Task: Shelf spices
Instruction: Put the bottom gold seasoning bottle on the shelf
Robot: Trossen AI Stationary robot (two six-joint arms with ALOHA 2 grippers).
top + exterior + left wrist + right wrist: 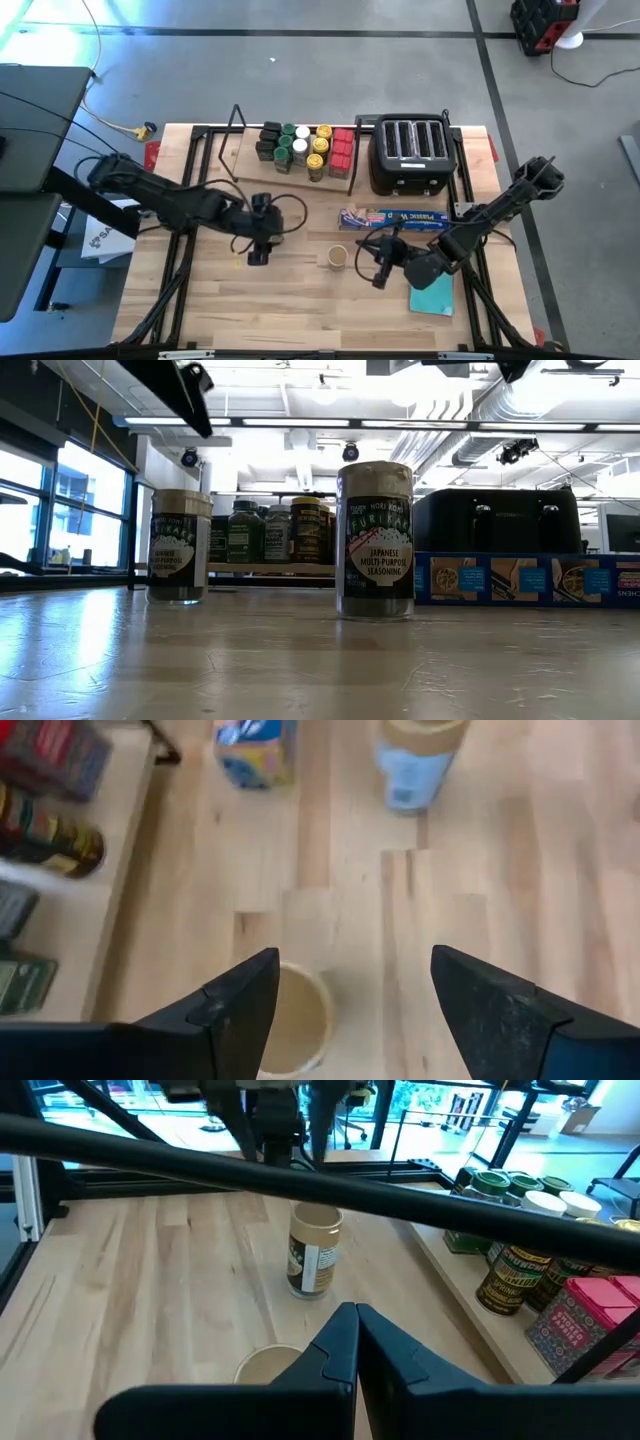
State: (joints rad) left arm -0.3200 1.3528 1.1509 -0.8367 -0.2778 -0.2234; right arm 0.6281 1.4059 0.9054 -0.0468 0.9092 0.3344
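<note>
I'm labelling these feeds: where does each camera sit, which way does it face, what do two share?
High view: overhead, straight down on the table; left arm and right arm show.
Low view: tabletop height, level toward the shelf and toaster; arm segments at top.
Left wrist view: on that arm, down past the open left tool onto a tan-lidded jar.
Right wrist view: on that arm, across the table past the shut right tool.
Shared: low and right wrist both show shelved spices.
</note>
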